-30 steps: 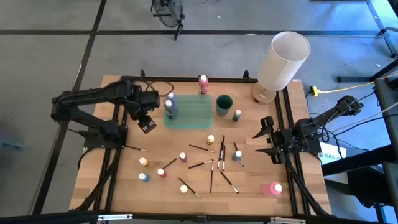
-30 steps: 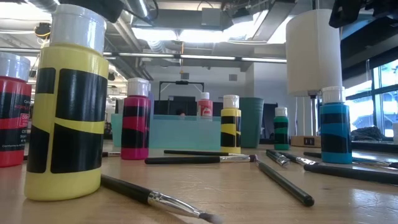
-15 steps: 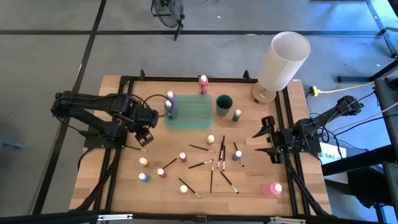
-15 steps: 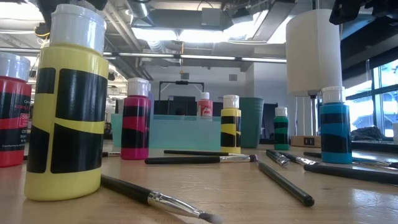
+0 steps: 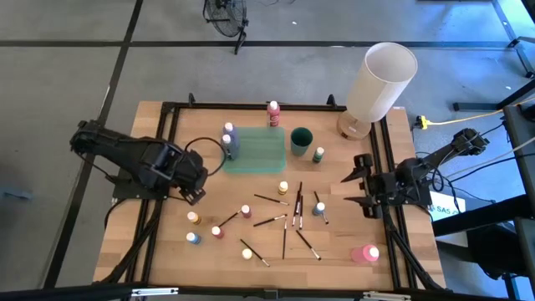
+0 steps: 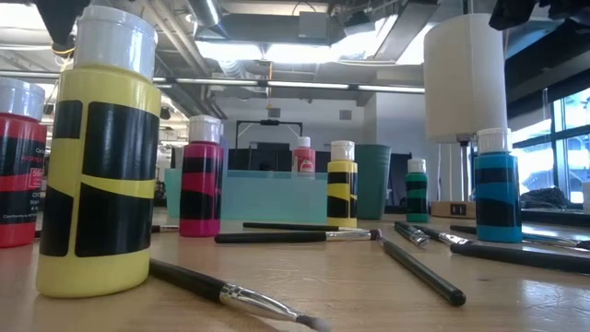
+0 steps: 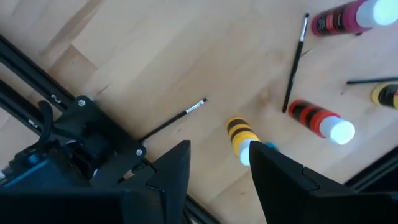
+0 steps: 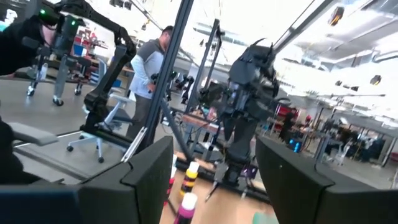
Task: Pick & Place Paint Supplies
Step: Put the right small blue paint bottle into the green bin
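Scattered brushes (image 5: pixel 284 221) and bottles (image 5: pixel 247 211) crowd mid-table; bare wood (image 5: pixel 338 242) lies rightward.

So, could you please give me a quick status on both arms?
Left gripper open, empty, above yellow bottle. Right gripper open, parked at table's right edge. Brush lies close by.

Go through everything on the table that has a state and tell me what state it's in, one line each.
Left gripper: open, empty, above the table's left side.
Right gripper: open, empty, at the right edge.
Purple bottle: upright in the teal tray.
Pink bottle: upright.
Green cup: upright.
Brushes: lying loose on the table.
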